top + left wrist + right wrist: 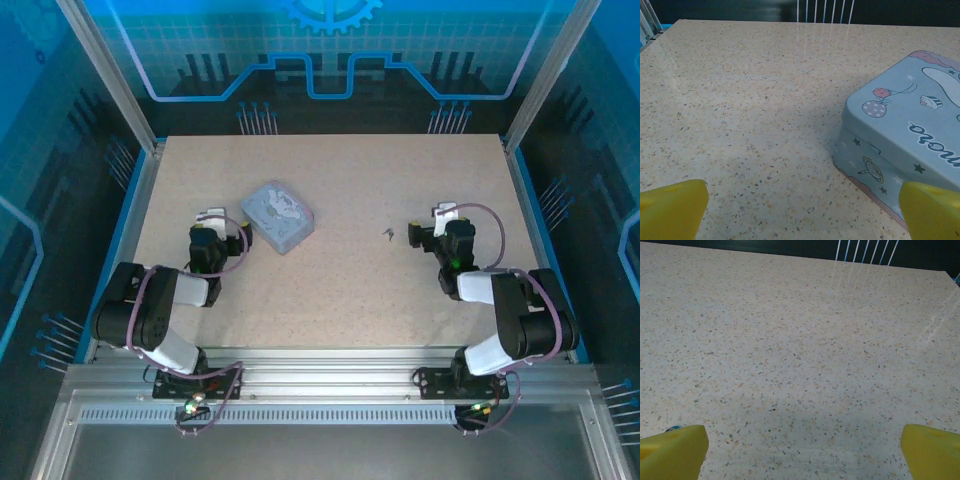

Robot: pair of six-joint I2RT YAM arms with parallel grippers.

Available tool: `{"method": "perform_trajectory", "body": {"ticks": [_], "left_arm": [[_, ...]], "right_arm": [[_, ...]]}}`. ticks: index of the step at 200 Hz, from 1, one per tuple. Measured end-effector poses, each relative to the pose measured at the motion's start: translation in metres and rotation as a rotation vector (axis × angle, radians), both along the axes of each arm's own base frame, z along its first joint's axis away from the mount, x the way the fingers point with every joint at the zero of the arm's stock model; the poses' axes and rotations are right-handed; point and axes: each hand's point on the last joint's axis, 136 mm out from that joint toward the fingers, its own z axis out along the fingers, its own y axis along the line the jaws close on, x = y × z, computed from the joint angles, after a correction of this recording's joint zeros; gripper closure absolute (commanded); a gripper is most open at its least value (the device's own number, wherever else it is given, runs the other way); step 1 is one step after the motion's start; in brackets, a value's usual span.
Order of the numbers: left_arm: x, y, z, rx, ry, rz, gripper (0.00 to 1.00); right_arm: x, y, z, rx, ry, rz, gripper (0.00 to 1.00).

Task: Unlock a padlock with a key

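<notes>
A tiny dark metal piece, which I take for the key (pixel 388 234), lies flat on the speckled table, a short way left of my right gripper (pixel 446 213). The padlock is hidden from me. My left gripper (pixel 212 216) is raised just left of the pale blue cartoon-lidded tin box (pixel 278 215). In the left wrist view the left gripper (pixel 805 212) is open, its yellow fingertips (pixel 672 207) far apart over bare table, with the tin box (pixel 900 140) close on the right. The right gripper (pixel 805 452) is open too, with nothing between its yellow fingertips (pixel 930 450).
The beige speckled table (pixel 330 290) is bounded by blue rails left and right and a metal frame at the near edge. Purple cables loop over both arms. Open tabletop stretches between the tin box and the right arm.
</notes>
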Motion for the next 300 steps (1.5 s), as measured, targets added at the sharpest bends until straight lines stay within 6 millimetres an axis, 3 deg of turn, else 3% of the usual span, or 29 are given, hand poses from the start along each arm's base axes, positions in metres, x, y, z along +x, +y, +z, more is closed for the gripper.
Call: {"method": "perform_trajectory", "body": {"ticks": [235, 263, 300], "left_arm": [[-0.001, 0.005, -0.002, -0.01, 0.021, 0.007, 0.01], [-0.004, 0.007, 0.02, -0.01, 0.006, 0.017, 0.01], [0.002, 0.01, 0.081, -0.091, -0.055, 0.061, 0.01]], "right_arm": [[-0.002, 0.0, -0.003, -0.003, 0.038, 0.001, 0.0], [0.006, 0.001, 0.027, -0.001, 0.029, 0.003, 0.0], [0.0, 0.007, 0.071, 0.058, -0.031, 0.023, 0.0]]}}
